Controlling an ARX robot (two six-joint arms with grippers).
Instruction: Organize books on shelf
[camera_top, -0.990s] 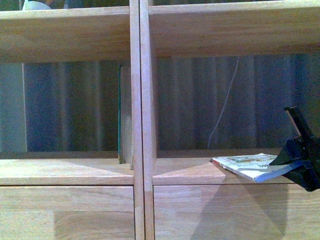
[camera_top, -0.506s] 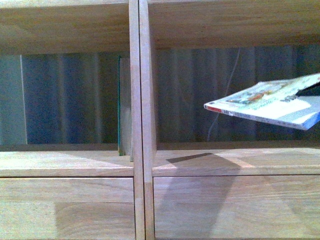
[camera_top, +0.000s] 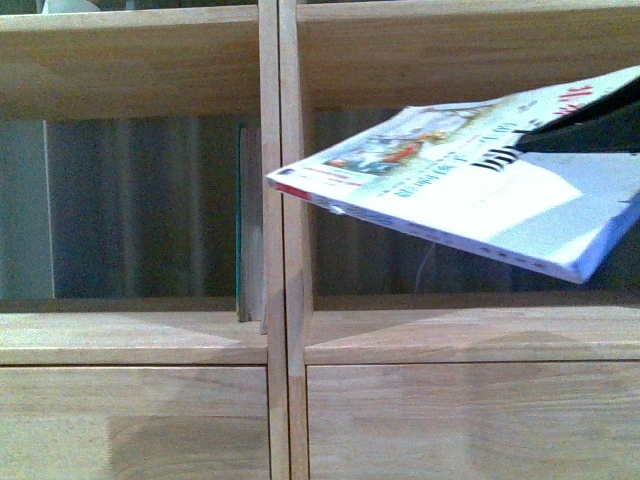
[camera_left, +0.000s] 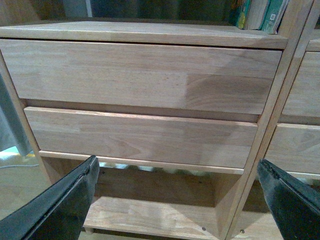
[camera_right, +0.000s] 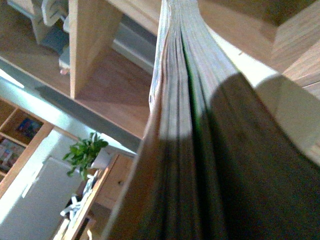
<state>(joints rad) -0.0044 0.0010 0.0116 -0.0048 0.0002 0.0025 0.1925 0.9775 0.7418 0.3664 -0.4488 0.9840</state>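
My right gripper (camera_top: 600, 125) is shut on the pale blue-white paperback book (camera_top: 460, 185). It holds the book nearly flat and tilted in front of the right compartment of the light-wood shelf (camera_top: 280, 200), its red-topped spine end crossing the centre divider. In the right wrist view the book's page edge (camera_right: 175, 100) fills the frame. The slim teal-edged book (camera_top: 245, 225) stands upright against the divider in the left compartment. My left gripper (camera_left: 177, 195) is open and empty, low in front of the shelf's drawer fronts (camera_left: 140, 75).
Drawer fronts (camera_top: 140, 420) sit below both compartments. Upright books (camera_left: 260, 15) stand in a compartment above the drawers in the left wrist view. A potted plant (camera_right: 87, 152) and other furniture show in the right wrist view.
The paperback has risen from the right compartment's floor and swung left toward the divider, now much larger in view. The teal-edged book has not moved.
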